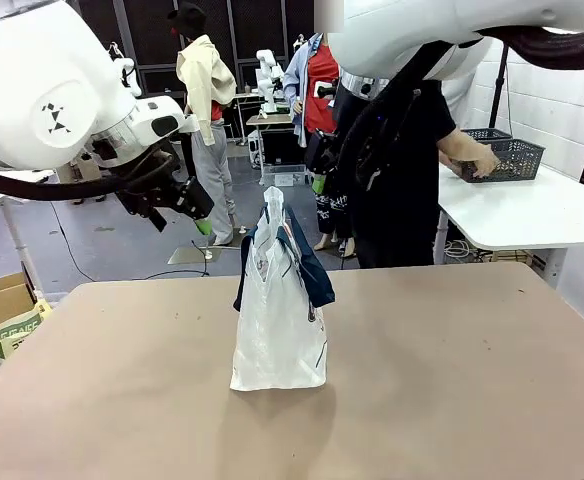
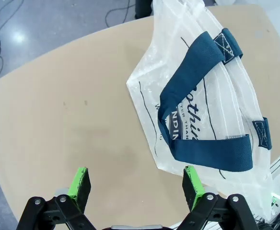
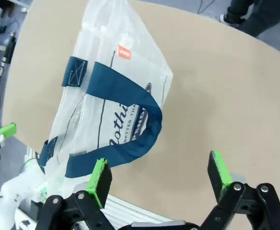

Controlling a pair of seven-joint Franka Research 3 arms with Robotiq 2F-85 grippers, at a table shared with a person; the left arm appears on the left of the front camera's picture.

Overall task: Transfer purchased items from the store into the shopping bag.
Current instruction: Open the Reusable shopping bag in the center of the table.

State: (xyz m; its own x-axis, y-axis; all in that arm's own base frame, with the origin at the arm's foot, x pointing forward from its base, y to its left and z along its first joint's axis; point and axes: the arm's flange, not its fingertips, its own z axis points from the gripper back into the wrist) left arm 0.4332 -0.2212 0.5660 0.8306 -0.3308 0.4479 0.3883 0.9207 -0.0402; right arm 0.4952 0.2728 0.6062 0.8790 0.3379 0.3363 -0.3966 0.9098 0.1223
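Two sets of fingers, wide and empty: left gripper [image 2: 135,180] and right gripper [image 3: 159,168] hang above the upright shopping bag [image 1: 277,320] mid-desk [image 1: 452,380], lattice basket [image 1: 510,158] well apart, far right.

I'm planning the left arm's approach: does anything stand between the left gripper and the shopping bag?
Nothing visible does. The left gripper, open, hangs above the table off to one side of the shopping bag. In the left wrist view, bare tabletop lies between them.
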